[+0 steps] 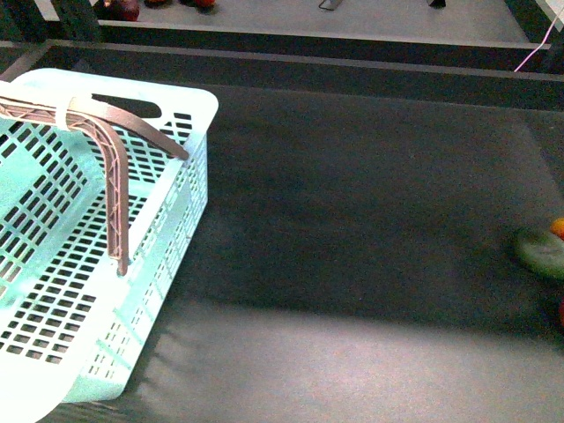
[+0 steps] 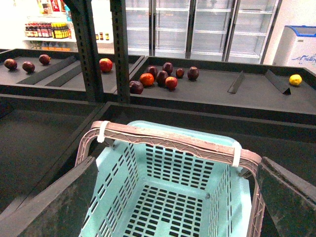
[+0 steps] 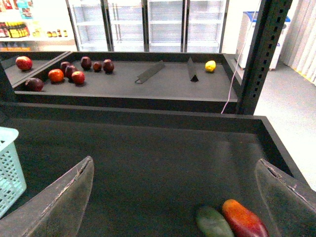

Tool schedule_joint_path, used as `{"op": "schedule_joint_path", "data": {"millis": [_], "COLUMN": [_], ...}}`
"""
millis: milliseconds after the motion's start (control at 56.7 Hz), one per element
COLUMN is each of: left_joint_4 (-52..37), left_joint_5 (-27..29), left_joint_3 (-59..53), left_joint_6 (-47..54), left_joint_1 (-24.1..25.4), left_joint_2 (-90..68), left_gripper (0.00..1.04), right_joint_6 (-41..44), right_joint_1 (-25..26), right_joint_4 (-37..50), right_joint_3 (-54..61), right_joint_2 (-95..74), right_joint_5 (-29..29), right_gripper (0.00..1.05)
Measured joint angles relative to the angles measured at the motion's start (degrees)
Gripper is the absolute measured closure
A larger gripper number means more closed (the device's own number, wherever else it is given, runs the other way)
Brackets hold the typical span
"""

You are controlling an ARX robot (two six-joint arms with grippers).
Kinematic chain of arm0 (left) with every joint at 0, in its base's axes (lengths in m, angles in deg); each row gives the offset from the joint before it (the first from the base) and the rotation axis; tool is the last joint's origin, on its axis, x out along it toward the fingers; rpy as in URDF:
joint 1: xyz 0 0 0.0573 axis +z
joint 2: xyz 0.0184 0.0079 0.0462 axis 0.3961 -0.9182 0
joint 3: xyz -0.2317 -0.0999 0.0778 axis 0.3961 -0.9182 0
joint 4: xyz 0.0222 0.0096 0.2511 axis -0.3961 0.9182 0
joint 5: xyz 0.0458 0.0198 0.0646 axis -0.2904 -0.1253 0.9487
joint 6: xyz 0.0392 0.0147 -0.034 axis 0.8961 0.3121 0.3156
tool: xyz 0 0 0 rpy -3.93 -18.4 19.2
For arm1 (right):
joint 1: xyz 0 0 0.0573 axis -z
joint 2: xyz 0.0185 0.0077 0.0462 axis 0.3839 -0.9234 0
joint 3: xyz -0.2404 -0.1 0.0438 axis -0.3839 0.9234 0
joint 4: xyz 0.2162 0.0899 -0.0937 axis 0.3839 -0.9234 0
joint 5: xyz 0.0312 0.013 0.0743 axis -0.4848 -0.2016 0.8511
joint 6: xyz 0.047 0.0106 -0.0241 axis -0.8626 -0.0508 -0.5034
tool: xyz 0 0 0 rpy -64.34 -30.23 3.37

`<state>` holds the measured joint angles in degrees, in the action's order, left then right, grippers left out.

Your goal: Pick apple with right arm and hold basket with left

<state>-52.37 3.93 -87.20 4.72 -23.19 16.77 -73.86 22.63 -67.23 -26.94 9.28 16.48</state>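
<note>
The mint-aqua basket (image 1: 181, 207) stands at the left of the dark shelf, its brown handle (image 1: 115, 194) raised. In the left wrist view my open left gripper (image 2: 177, 197) hovers over the empty basket (image 2: 118, 182), its fingers on either side and the handle (image 2: 168, 140) just ahead. My open right gripper (image 3: 177, 197) is empty over bare shelf. A flat green object (image 3: 212, 223) and an orange-red oblong fruit (image 3: 244, 218) lie near its right finger. A dark red sliver (image 1: 561, 313) at the front view's right edge may be the apple; I cannot tell.
The green object (image 1: 539, 251) and a small orange thing (image 1: 558, 227) lie at the shelf's right edge. The shelf has raised walls. The shelf behind holds several dark red fruits (image 2: 160, 76) and a yellow one (image 3: 210, 65). A perforated steel post (image 3: 266, 54) stands at right.
</note>
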Motion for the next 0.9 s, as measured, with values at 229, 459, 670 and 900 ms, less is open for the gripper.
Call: {"op": "schedule_joint_path", "data": {"millis": [229, 459, 670, 900], "left_joint_4": [24.17, 14.47, -10.01, -11.37], "left_joint_5": [-15.39, -22.67, -20.02, -19.58], "left_joint_3": [8.37, 8.41, 14.49, 25.42], "left_joint_6": [-35.56, -49.81, -59.34, -60.83], "left_joint_1": [7.1, 10.49, 7.52, 8.48], "left_joint_2": [-14.47, -23.67, -55.08, -72.43], "left_gripper": [0.07, 0.07, 0.07, 0.07], "right_joint_6": [0.0, 0.0, 0.0, 0.0], "right_joint_1": [0.0, 0.0, 0.0, 0.0], "right_joint_4": [0.0, 0.0, 0.0, 0.0], "right_joint_3": [0.0, 0.0, 0.0, 0.0], "right_joint_2": [0.0, 0.0, 0.0, 0.0], "right_joint_5": [0.02, 0.02, 0.02, 0.02], "right_gripper": [0.09, 0.09, 0.09, 0.09]}}
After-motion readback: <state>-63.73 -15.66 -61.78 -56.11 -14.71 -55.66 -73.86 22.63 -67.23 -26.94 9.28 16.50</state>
